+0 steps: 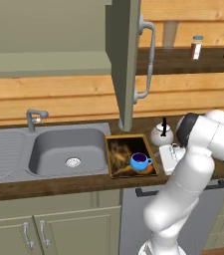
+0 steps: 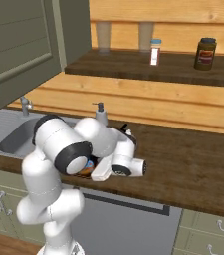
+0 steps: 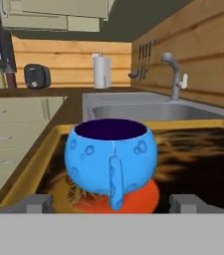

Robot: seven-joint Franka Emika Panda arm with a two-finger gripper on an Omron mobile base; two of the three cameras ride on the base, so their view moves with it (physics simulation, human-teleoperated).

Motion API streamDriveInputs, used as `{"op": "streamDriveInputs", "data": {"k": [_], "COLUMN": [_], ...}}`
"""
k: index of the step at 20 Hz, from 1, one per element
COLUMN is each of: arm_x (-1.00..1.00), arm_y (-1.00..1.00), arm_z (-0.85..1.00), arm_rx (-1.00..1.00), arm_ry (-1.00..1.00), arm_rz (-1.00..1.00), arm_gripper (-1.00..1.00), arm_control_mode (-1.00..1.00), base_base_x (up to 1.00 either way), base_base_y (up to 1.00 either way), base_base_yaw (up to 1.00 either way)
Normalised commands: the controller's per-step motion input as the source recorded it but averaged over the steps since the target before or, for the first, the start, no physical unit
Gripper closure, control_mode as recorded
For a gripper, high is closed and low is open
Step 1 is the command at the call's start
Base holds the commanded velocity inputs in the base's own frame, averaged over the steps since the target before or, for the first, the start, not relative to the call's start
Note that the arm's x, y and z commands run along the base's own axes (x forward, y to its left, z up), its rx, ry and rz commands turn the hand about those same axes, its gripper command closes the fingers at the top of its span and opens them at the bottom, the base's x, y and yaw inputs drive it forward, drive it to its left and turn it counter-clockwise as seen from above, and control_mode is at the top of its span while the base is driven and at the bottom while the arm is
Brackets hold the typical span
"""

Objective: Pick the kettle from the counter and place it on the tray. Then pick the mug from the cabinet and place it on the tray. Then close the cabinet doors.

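The blue mug [image 3: 111,162] is sitting upright on the wooden tray [image 1: 117,160] beside the sink [image 1: 68,152], with the gripper [image 3: 112,203] standing apart on either side of it, touching nothing; it is looking light, rigid, glossy and likely slippery, best gripped across its round body.

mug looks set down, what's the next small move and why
Probably back the hand straight away from the mug: it stands upright on the tray, and the fingers are spread wide on either side, touching nothing. Then the kettle, which still stands on the counter.
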Motion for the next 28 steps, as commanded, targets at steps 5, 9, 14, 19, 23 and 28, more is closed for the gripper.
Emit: {"op": "streamDriveInputs", "data": {"k": [5,9,14,19,23,28], "arm_x": [-0.27,-0.33,-0.11,0.0,0.09,0.19], "arm_y": [0.0,0.0,0.09,0.26,0.02,-0.01], "arm_z": [0.73,0.91,0.91,0.61,0.43,0.27], "arm_rx": [-0.2,-0.16,-0.13,-0.21,-0.23,-0.1], "arm_ry": [0.0,0.01,0.06,0.23,0.4,0.49], "arm_rz": [-0.01,-0.09,-0.26,-0.54,-0.65,-0.56], "arm_gripper": [-1.0,-1.0,-1.0,-1.0,-1.0,-1.0], "arm_control_mode": [-1.0,-1.0,-1.0,-1.0,-1.0,-1.0], "base_base_x": [0.0,0.0,0.0,0.0,0.0,0.0], "base_base_y": [0.0,0.0,0.0,0.0,0.0,0.0], "base_base_yaw": [0.0,0.0,0.0,0.0,0.0,0.0]}}
